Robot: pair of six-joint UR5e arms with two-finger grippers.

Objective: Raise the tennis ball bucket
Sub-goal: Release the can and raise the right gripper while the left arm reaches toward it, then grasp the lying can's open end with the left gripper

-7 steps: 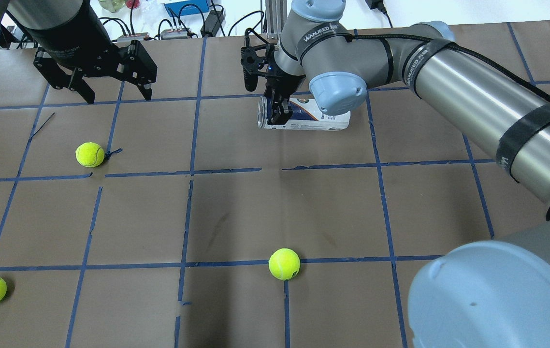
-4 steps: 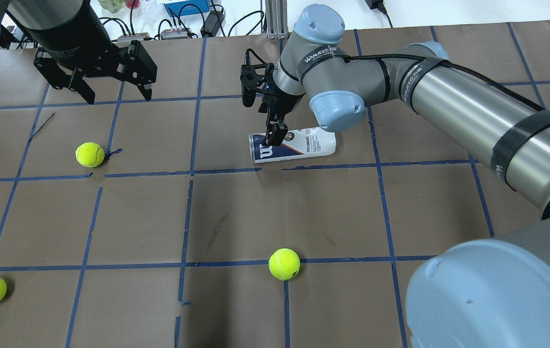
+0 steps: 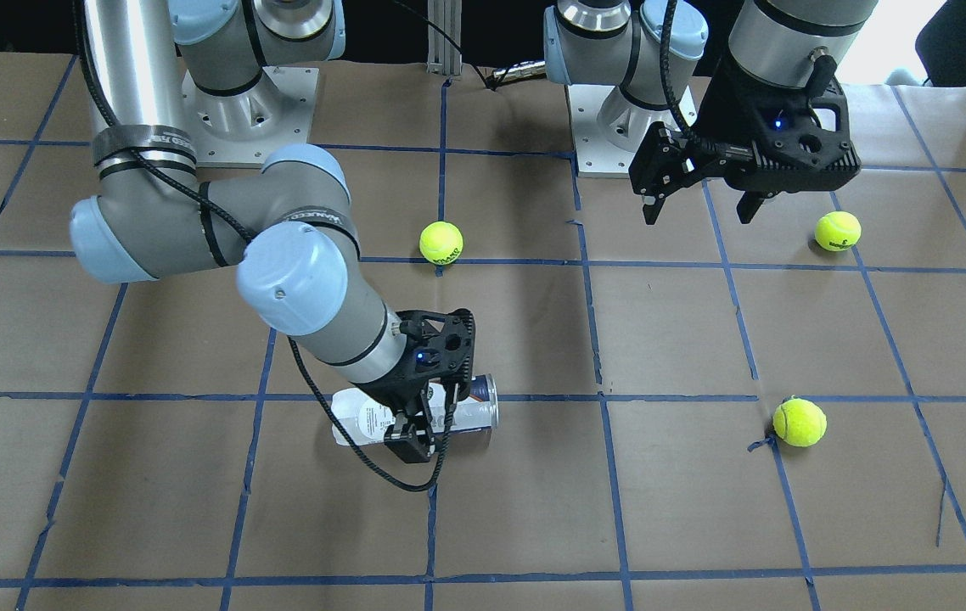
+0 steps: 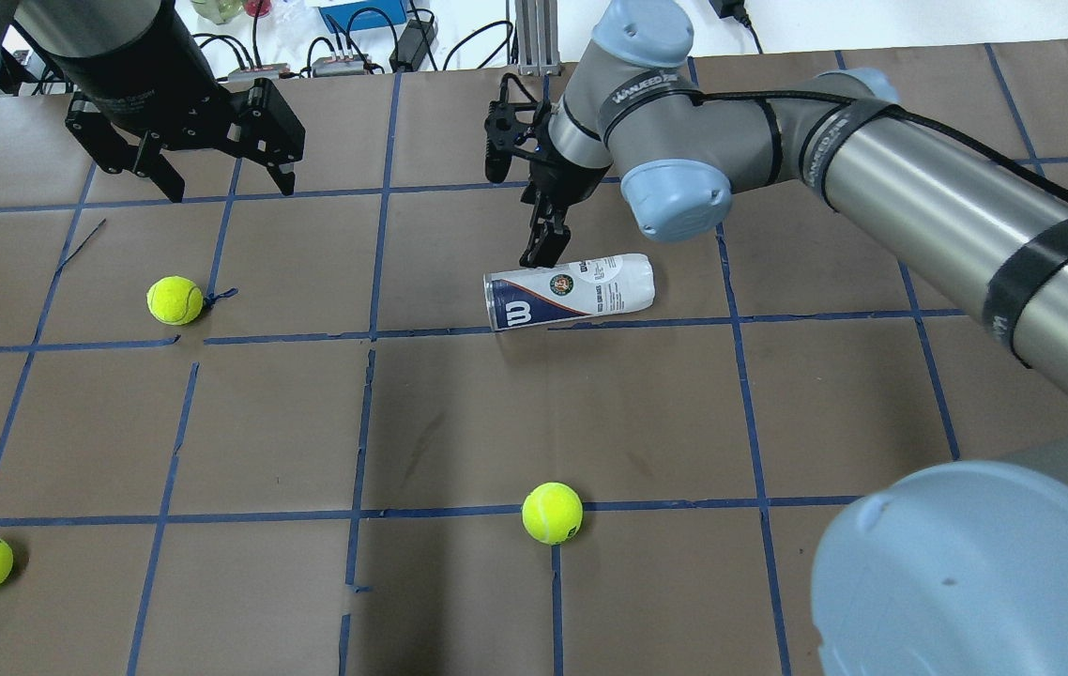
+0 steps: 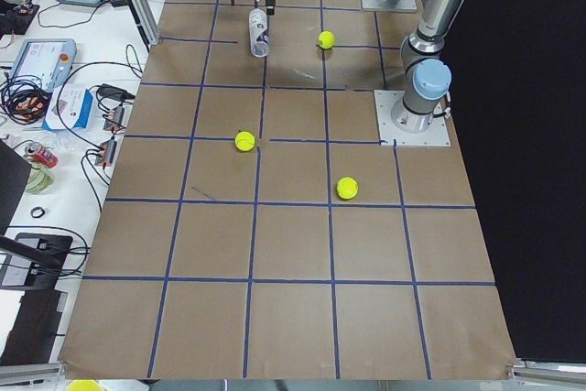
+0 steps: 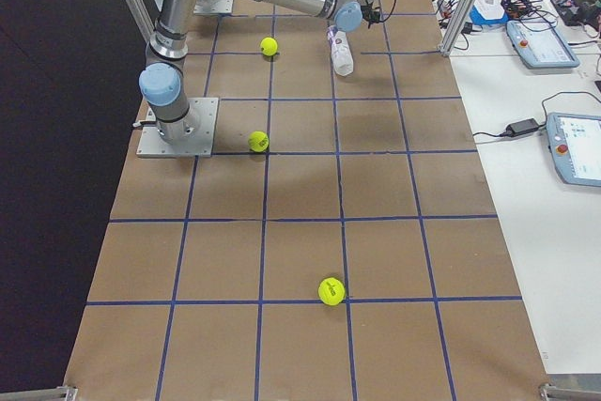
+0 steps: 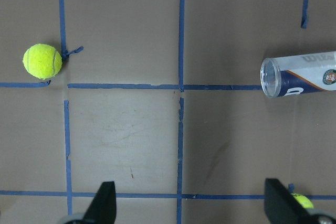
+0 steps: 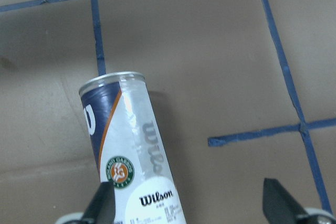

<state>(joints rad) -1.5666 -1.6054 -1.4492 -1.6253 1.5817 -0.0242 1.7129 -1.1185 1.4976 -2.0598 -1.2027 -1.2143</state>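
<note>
Toward the far edge of the table: the can [image 4: 572, 291] lies on its side about midway between the two ends, rim end pointing to the robot's left.
Right gripper [image 4: 541, 250]: spread wide, holding nothing, hanging just over the can's far side. The wrist view shows the can off-centre, under one finger.
Left gripper [image 4: 229, 186]: also wide open, well apart by the far left corner.
Doing it well: imo lift the open right gripper clear of the can first, then move away gently. Clear plastic looks slippery and it can roll.

Robotics lab: tape-gridded table [image 4: 459, 422], teach pendants [image 6: 575, 149]
</note>
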